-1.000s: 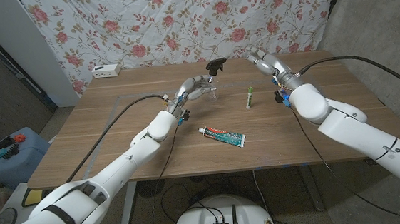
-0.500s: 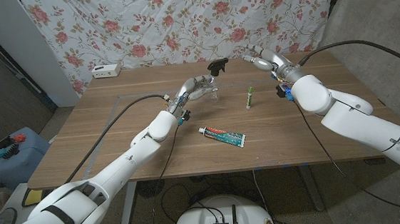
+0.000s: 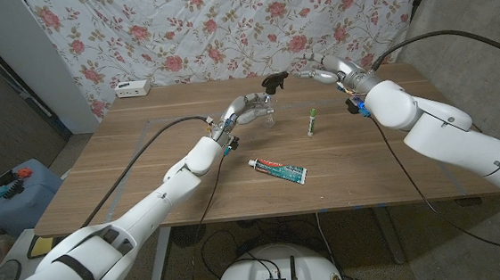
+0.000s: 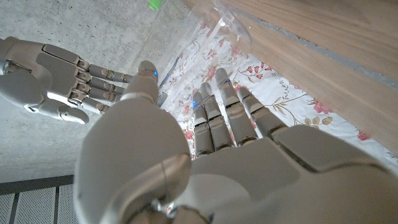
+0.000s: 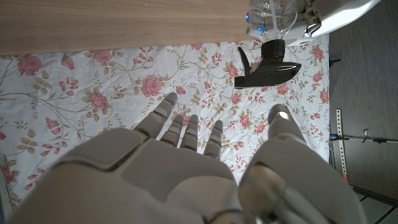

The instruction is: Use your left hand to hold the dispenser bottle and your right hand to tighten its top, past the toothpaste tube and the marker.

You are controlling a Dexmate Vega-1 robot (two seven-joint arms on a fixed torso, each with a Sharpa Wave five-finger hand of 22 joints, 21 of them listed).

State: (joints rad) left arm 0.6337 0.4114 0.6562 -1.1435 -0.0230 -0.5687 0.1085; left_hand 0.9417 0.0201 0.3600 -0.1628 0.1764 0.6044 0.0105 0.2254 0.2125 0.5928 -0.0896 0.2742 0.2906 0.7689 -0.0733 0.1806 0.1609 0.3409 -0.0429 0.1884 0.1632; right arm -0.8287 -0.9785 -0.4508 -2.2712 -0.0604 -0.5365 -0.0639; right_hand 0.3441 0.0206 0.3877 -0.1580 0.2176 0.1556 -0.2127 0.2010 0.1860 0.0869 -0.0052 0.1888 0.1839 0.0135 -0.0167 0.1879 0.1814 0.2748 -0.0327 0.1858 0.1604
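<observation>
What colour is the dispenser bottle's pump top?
Black; the pump top shows best in the right wrist view, against the floral cloth.

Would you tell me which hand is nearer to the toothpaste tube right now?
Left. The left hand grips the dispenser bottle just beyond the toothpaste tube; the right hand hangs open farther back, by the bottle's black top.

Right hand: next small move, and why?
Probably ease the right hand a little closer to the black pump top and close its fingers on it. The left hand holds the clear bottle, while the right hand is open and apart from the top.
</observation>
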